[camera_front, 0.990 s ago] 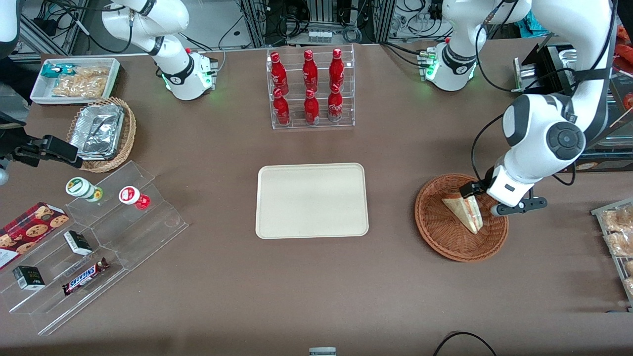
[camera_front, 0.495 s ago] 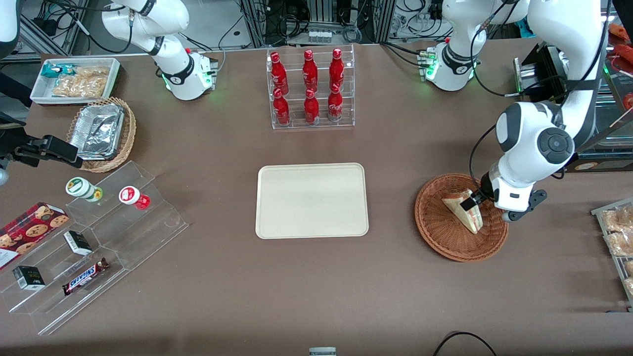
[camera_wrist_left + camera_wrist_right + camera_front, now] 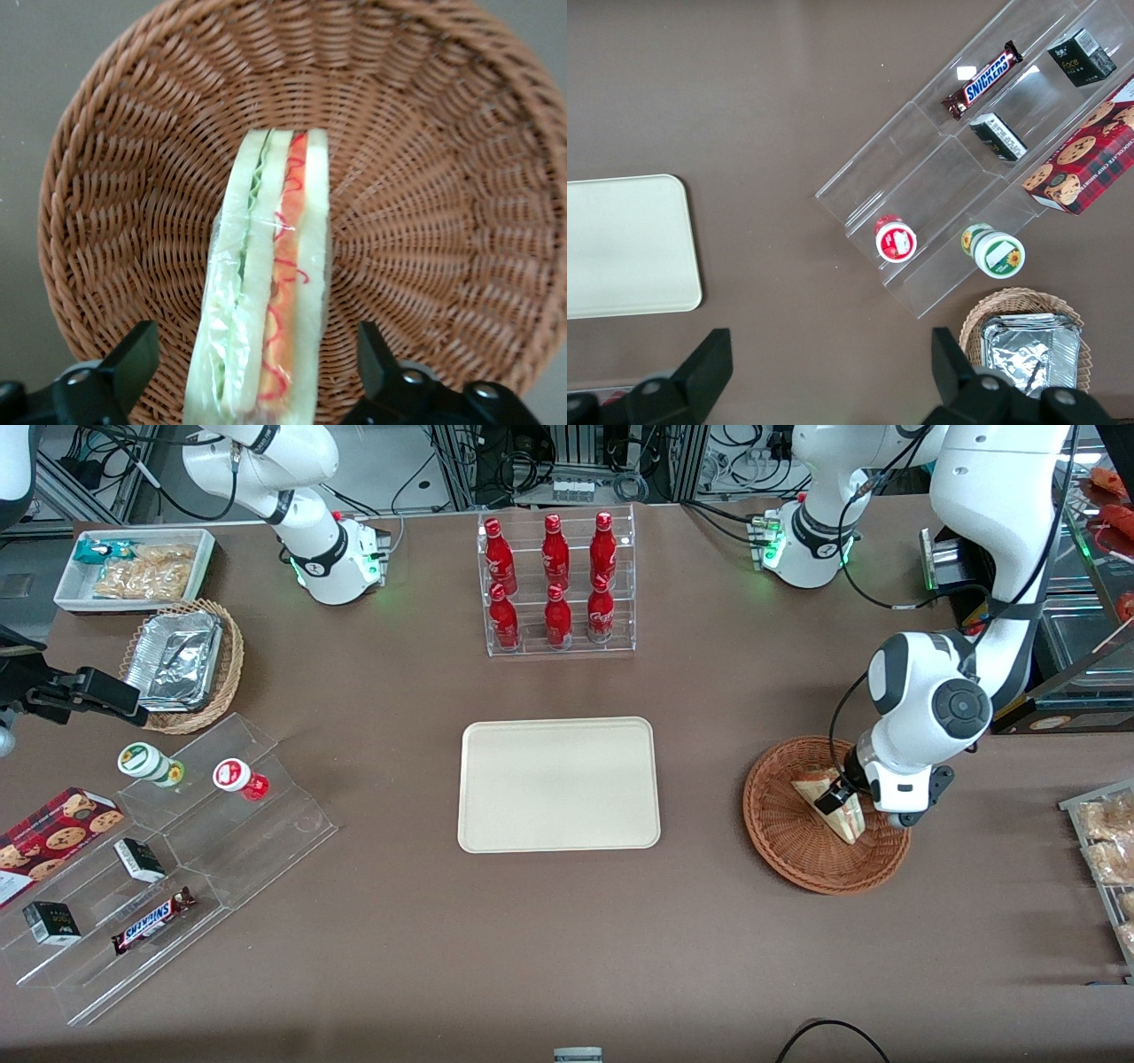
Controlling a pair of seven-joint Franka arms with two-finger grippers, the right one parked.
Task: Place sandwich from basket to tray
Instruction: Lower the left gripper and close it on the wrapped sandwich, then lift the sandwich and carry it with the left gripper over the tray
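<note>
Brown tabletop [image 3: 797, 974] carries the whole scene, and toward the working arm's end of it sits the reddish-brown wicker basket [image 3: 780, 841] with the sandwich [image 3: 270, 292] lying on its woven floor, cut edge up so the green, red and orange layers show through clear wrap. In the front view the wedge's narrow tip points toward about five o'clock. The left gripper [image 3: 257, 367] hangs low over the sandwich with its two fingers spread wide, one on either side of the bread, neither yet touching it in the wrist view. To grasp well, I would judge it should come down a little more, stay centred on the thick end, and close gently on the flat bread faces so the soft filling is not crushed. The cream tray [image 3: 496, 815] waits at mid-table, well apart from the basket.
</note>
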